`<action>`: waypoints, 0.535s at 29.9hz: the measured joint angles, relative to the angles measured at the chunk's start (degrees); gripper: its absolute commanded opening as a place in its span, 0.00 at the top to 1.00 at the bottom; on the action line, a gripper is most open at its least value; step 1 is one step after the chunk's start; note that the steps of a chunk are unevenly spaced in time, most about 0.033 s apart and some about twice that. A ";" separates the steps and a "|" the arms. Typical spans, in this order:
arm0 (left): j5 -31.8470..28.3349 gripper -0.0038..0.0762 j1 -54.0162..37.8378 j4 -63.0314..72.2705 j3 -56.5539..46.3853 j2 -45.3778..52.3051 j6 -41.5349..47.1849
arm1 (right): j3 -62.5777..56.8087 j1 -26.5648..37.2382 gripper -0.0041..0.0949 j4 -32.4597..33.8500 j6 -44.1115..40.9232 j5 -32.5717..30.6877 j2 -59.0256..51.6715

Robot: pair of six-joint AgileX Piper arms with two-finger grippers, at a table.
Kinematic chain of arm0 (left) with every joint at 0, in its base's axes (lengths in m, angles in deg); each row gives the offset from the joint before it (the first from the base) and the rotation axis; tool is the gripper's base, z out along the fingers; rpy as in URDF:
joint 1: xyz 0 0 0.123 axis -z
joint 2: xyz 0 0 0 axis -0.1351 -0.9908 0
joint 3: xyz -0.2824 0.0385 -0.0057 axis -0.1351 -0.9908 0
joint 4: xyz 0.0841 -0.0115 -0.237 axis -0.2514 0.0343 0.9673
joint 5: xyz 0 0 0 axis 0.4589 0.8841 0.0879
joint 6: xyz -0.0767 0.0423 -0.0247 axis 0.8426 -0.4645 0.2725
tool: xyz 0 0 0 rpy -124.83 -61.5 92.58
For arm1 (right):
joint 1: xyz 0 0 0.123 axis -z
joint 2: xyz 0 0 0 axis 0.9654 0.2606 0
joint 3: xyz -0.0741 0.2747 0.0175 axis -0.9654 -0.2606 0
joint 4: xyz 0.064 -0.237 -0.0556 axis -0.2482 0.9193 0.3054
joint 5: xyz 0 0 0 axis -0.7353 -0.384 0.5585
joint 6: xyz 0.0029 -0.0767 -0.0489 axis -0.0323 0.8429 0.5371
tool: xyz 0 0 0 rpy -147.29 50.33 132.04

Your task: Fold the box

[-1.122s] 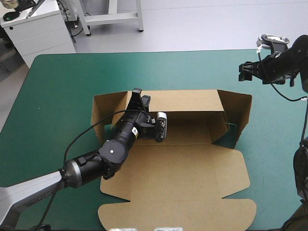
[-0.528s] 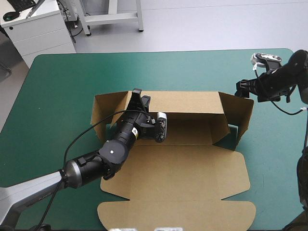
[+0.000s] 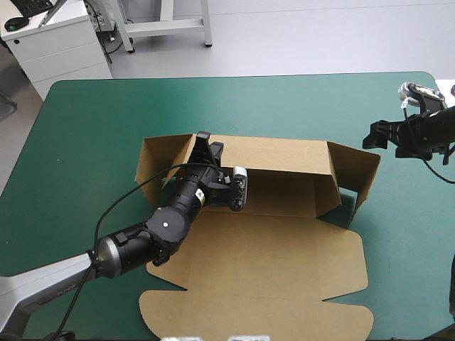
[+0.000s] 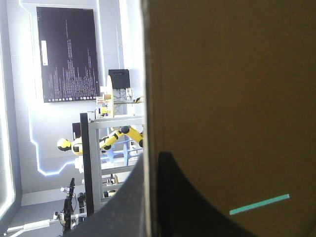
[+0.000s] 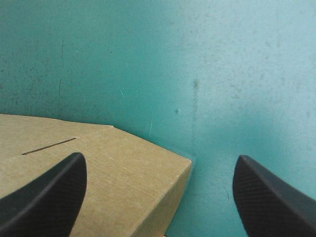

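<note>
Brown box (image 3: 284, 249) sits mid-table (image 3: 92, 128), rear wall (image 3: 277, 153) raised. My left pincer (image 3: 208, 144) pinches that wall; my right pincer (image 3: 371, 135), spread, hovers beside the right flap (image 3: 355, 170). Wall-raising in hand. Next, I judge: fold that flap inward.

Brown box (image 3: 277, 249), teal-green cover (image 3: 92, 121), black L gripper (image 3: 207, 144), R gripper (image 3: 370, 135)

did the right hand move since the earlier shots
Yes: the right hand has drawn away from the table's far edge toward the near side, beside the box's right wall.
</note>
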 measured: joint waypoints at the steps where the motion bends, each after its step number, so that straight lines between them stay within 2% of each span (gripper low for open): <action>1: 0.00 0.96 0.00 0.00 0.00 0.00 0.00 | 0.00 0.00 0.21 -0.25 0.00 0.04 0.00; 11: 1.06 0.96 0.00 0.00 0.00 -0.08 0.18 | 0.00 0.00 0.21 -1.52 0.63 -0.49 1.30; 16: 3.56 0.96 0.00 0.00 0.00 -1.69 0.42 | -1.93 0.00 0.21 -1.64 2.11 -0.78 1.77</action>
